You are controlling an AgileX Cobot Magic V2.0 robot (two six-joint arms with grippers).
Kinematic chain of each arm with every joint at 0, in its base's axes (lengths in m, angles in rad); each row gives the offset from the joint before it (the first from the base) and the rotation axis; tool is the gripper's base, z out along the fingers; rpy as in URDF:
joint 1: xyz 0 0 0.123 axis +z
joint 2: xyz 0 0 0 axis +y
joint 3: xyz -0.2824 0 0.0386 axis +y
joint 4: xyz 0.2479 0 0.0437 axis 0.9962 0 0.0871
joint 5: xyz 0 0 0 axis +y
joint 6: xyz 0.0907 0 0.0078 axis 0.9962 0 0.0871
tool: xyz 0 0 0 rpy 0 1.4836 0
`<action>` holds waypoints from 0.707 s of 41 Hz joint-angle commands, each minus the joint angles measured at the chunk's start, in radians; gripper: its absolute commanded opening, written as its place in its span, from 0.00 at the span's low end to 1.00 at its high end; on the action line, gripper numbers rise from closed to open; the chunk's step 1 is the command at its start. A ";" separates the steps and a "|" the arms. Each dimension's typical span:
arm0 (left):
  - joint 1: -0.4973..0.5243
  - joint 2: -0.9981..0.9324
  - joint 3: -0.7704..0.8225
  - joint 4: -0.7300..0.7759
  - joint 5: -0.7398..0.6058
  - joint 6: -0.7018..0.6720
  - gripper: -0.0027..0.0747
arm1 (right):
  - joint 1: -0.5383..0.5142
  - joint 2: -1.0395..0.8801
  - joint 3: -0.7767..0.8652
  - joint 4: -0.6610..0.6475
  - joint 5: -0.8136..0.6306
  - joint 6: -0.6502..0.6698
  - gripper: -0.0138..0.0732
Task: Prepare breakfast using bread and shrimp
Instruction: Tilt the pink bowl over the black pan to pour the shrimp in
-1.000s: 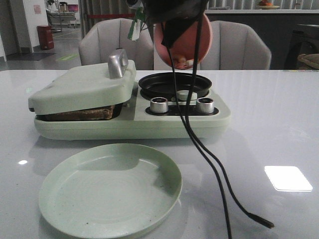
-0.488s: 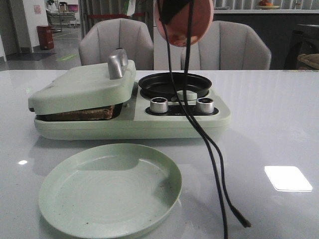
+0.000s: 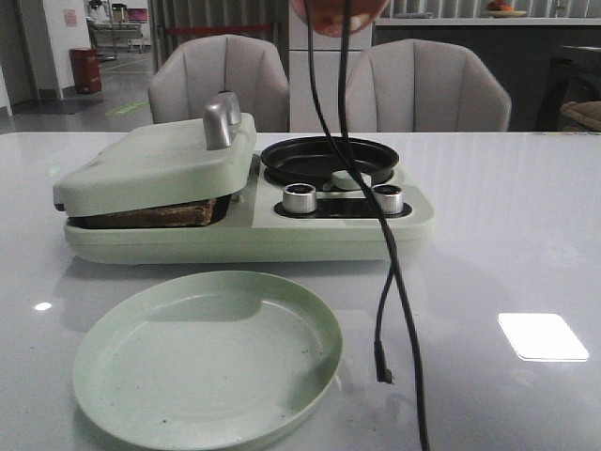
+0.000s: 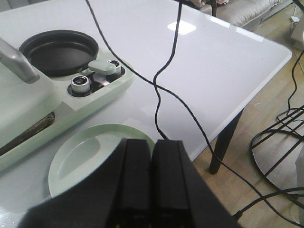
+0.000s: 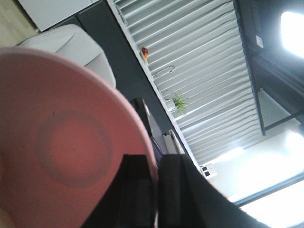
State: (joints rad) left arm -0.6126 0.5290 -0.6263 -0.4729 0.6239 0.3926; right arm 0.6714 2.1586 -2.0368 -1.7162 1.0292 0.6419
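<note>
High at 12 o'clock over the black pan (image 3: 329, 155), the right gripper (image 5: 156, 190) pinches the pink bowl (image 5: 61, 152) by its rim. Left gripper (image 4: 152, 190) fingers are pressed together, empty. Bread (image 3: 155, 216) sits under the press lid (image 3: 155, 164); I cannot see the shrimp. Tipping it into the pan looks to be the step; next, lower the bowl.

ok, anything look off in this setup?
Loose black cables hang in front of the cooker, over its pan, one end near the green plate. The lid sits tilted, propped on the bread.
</note>
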 commanded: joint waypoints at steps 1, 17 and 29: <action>-0.007 0.003 -0.026 -0.030 -0.071 0.001 0.16 | -0.001 -0.068 -0.067 -0.095 0.022 -0.016 0.18; -0.007 0.003 -0.026 -0.030 -0.071 0.001 0.16 | -0.001 -0.058 -0.133 -0.078 0.026 -0.087 0.18; -0.007 0.003 -0.026 -0.030 -0.071 0.001 0.16 | 0.001 0.007 -0.078 -0.095 0.044 -0.122 0.18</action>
State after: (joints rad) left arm -0.6126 0.5290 -0.6263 -0.4729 0.6239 0.3926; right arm 0.6714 2.2457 -2.0780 -1.7105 1.0641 0.5268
